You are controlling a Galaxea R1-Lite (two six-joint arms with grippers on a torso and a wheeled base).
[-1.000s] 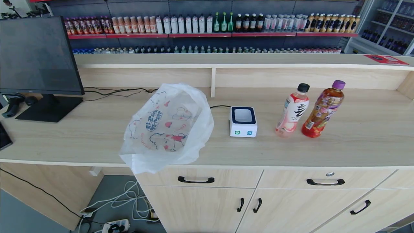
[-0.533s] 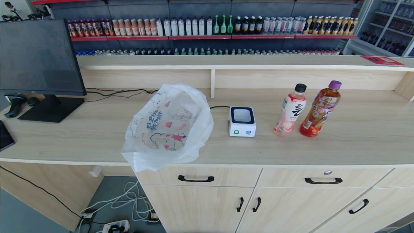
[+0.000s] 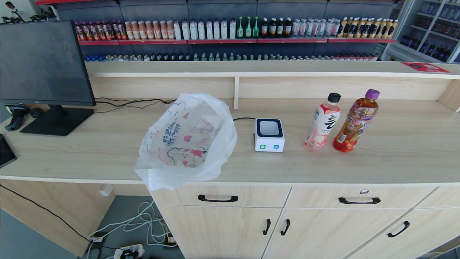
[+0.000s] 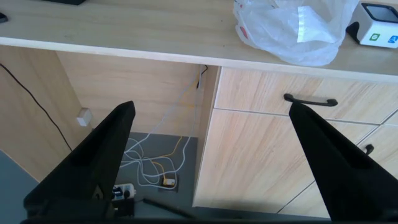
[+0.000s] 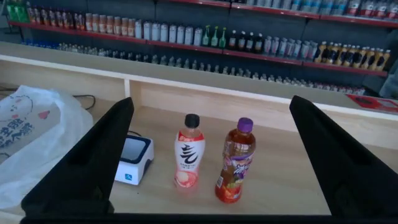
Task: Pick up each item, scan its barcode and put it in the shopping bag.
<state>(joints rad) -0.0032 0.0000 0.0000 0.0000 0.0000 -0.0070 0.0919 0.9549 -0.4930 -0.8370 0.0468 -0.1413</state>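
Cables (image 3: pixel 143 219) lie tangled on the floor at the near left, beside a power strip (image 3: pixel 129 250). The left tool (image 4: pixel 211 109) hangs a little above the level of the counter (image 3: pixel 395 151); its two dark fingers stand wide apart and hold nothing. The right tool (image 5: pixel 211 99) sits higher, facing the bottles across the counter, its fingers likewise spread wide and empty.

On the counter, the shopping bag (image 3: pixel 187 138) lies slumped left of the middle. It is white printed plastic, and its near part droops over the front edge above a drawer handle (image 3: pixel 217 198). Just to its right, apart from it, stands the small white scanner (image 3: pixel 269 135) with a dark-framed window on top. A black cord runs from it toward the far side, behind the bag.

Right of the scanner two bottles stand upright, side by side with a narrow gap between them: the pink bottle (image 3: pixel 322 124) with a black cap, then the brown bottle (image 3: pixel 355 122) with a purple cap.

At the far left a dark monitor (image 3: pixel 43 61) stands on its foot. Beyond the counter's raised ledge (image 3: pixel 273 66), shelves (image 3: pixel 230 28) hold long rows of drinks.
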